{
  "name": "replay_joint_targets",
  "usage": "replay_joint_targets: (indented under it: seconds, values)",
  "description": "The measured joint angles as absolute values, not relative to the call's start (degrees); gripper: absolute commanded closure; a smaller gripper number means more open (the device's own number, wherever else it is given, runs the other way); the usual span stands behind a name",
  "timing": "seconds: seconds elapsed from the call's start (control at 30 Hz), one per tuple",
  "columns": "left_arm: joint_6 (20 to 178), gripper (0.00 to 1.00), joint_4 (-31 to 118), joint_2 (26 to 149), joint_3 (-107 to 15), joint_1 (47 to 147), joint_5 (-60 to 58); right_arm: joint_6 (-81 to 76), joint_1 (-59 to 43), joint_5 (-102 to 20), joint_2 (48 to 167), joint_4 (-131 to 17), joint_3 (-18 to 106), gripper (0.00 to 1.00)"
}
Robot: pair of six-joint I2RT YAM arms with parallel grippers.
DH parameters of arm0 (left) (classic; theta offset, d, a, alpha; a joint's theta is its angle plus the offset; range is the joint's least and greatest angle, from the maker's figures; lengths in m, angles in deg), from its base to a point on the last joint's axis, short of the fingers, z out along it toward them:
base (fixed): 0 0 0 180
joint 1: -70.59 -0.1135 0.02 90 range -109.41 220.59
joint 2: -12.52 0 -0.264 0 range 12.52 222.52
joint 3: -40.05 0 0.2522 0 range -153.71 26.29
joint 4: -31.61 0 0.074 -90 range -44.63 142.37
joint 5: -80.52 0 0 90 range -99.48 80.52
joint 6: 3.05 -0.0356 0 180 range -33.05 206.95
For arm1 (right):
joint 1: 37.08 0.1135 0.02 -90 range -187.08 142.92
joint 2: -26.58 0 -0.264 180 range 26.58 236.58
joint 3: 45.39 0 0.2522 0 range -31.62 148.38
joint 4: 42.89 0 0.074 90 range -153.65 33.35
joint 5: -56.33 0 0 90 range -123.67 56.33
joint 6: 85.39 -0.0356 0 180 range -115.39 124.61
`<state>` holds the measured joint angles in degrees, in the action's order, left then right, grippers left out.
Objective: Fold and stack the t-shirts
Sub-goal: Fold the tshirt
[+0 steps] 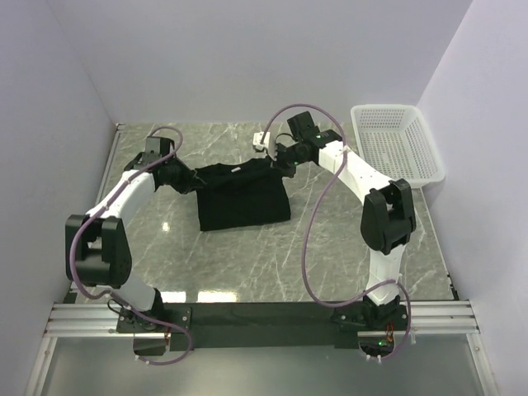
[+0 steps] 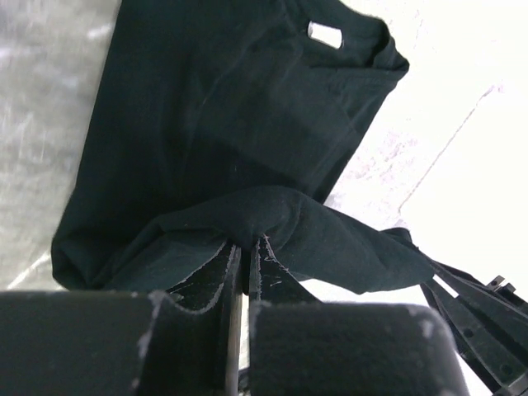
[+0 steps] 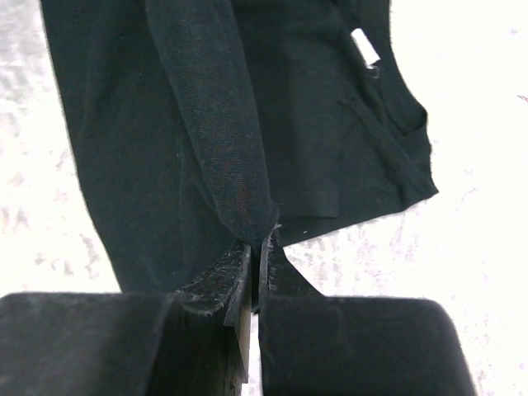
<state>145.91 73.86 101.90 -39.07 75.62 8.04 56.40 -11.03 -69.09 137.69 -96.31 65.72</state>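
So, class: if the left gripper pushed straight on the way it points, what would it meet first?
The black t-shirt: the left gripper pinches a fold, and more shirt probably lies just beyond.

One black t-shirt (image 1: 243,198) is counted, with one white label (image 2: 324,35). One white basket (image 1: 396,144) and one table (image 1: 247,264) are seen. Two grippers are counted: the left gripper (image 2: 247,242), the right gripper (image 3: 260,233).

Open table (image 1: 247,264) before the t-shirt (image 1: 243,198); basket (image 1: 384,108) walls off the right
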Motion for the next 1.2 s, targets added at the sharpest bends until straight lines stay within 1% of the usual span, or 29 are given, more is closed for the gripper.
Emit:
replay_joint_targets:
  seconds: [0.27, 0.6, 1.0, 1.2]
  values:
    - [143.8, 0.99, 72.7, 106.0, -41.4, 75.2, 7.5, 53.6, -11.4, -67.7, 142.3, -93.7, 68.6, 1.00]
    - [142.3, 0.99, 72.0, 110.2, -45.9, 74.7, 6.7, 49.8, -11.8, -65.7, 144.1, -89.9, 70.4, 1.00]
    - [141.5, 0.99, 71.3, 115.7, -47.9, 74.6, 5.4, 45.9, -11.9, -63.6, 147.0, -86.0, 70.5, 1.00]
    - [141.0, 0.99, 71.4, 117.9, -50.9, 74.6, 4.4, 44.8, -11.9, -62.4, 148.9, -84.6, 70.5, 1.00]
